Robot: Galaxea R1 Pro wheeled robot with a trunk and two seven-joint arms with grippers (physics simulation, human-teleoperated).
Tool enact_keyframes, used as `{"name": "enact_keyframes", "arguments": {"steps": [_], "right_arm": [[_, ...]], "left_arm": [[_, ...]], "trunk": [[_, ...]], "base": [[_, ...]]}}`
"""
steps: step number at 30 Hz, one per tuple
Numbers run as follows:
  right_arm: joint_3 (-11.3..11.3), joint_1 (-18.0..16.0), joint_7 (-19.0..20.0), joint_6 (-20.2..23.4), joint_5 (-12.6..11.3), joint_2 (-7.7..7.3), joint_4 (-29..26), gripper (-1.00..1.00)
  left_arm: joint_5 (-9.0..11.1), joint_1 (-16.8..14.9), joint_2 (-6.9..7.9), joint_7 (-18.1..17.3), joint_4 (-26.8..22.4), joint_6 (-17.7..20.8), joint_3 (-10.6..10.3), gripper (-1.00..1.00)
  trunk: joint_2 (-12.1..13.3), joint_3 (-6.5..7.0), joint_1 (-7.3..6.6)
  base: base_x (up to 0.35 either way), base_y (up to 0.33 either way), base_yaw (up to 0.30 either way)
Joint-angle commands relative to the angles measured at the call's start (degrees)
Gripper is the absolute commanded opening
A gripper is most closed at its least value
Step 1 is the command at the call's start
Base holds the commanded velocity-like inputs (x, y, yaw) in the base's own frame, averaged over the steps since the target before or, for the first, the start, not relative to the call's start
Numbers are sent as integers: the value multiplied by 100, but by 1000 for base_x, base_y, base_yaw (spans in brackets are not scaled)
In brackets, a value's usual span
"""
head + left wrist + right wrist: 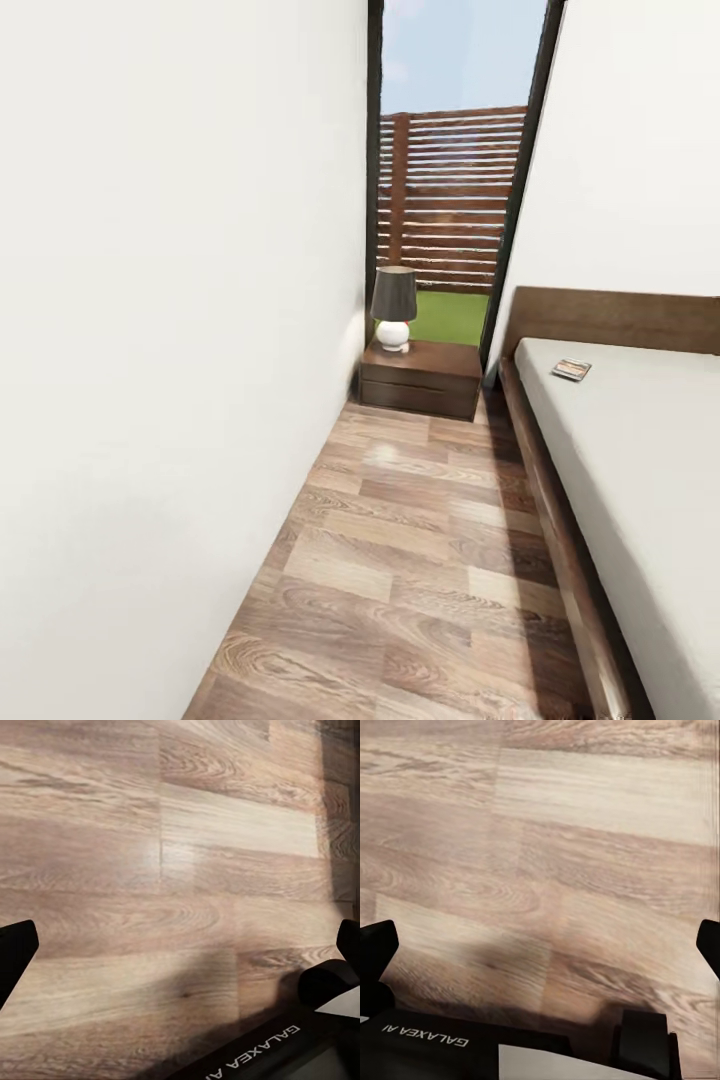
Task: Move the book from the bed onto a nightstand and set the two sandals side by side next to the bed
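The book (572, 370), small with a dark cover, lies flat on the off-white mattress of the bed (640, 470) near the headboard. At the far end of the aisle, the dark brown nightstand (420, 378) stands against the window with a black-shaded, white-based lamp (393, 306) on it. The two sandals are out of view. In the left wrist view my left gripper (180, 949) hangs open over bare floor planks. My right gripper (540, 945) is also open above the floor, with nothing between its fingers.
A narrow strip of wood-plank floor (420, 560) runs between the white wall (170, 350) on the left and the bed's dark frame (545, 500) on the right. A tall dark-framed window (450, 180) shows a slatted fence outside. The robot's black base (450, 1050) shows below both grippers.
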Motion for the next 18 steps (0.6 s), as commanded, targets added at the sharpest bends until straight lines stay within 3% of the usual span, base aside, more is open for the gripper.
{"name": "enact_keyframes", "arguments": {"steps": [1,18], "right_arm": [[-36,-7,23,11,-41,-2,21,100],[-36,-10,23,11,-38,6,21,100]], "left_arm": [[1,-2,2,-13,3,-27,-8,100],[9,-1,2,-13,3,-27,-5,100]], "trunk": [[-3,-5,-1],[-3,-5,-1]], "base": [[0,0,-275],[0,0,-268]]}}
